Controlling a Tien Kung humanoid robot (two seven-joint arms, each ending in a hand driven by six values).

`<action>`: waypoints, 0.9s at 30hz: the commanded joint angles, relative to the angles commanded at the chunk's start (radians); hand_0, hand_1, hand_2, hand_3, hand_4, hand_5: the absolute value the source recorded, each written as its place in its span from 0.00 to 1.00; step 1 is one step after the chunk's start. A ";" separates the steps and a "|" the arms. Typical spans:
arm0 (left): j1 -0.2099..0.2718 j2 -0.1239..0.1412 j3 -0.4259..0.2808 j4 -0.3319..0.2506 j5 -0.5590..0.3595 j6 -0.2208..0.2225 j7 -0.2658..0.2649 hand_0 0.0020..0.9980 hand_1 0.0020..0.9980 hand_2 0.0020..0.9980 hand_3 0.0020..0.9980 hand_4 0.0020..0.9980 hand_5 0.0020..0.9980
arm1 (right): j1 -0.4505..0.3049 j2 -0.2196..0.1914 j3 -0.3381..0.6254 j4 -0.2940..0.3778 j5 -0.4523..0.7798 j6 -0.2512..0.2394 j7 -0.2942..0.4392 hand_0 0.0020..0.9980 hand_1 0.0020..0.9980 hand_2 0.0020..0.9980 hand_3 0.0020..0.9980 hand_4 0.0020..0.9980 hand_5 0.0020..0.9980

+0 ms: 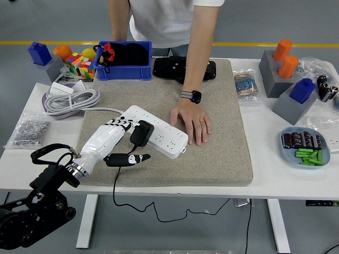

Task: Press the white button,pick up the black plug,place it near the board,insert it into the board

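The black plug (141, 132) stands on the white power board (154, 130), near the board's left end, leaning a little, and looks seated or nearly seated in a socket; whether its pins are fully home cannot be told from this view. Its thin black cable runs down over the grey mat (222, 159) and off the table's near edge, slack enough that it should not tug the plug loose. The left hand (121, 140) sits just beside the plug on its left, fingers resting near the plug's side and the thumb stretched out flat below it on the mat; it seems to have no firm hold on anything, more a loose, part-open guard, which fits the pushing-in step. The person's hand (192, 123) lies flat on the mat, touching or almost touching the board's right end, likely bracing it so it does not slide under pressure. That hand is the nearest thing in the way should the robot move right. Farther off are a coiled white cable (71, 99) at the left and a blue bin (123, 61) beyond; the right arm is not seen
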 joint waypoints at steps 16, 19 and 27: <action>-0.021 -0.014 0.034 0.046 0.043 0.003 0.045 0.97 0.96 0.91 0.88 0.94 0.76 | -0.002 -0.005 -0.015 -0.001 0.004 0.000 0.001 0.67 0.67 0.63 0.62 0.70 0.47; -0.024 -0.016 0.037 0.050 0.049 0.001 0.051 0.97 0.96 0.91 0.88 0.93 0.78 | -0.001 -0.006 -0.017 -0.001 0.005 0.000 0.001 0.67 0.67 0.63 0.62 0.70 0.47; -0.033 -0.025 0.046 0.053 0.059 0.005 0.055 0.97 0.96 0.91 0.87 0.93 0.78 | 0.001 -0.005 -0.013 0.000 0.004 -0.001 0.002 0.67 0.67 0.63 0.62 0.70 0.47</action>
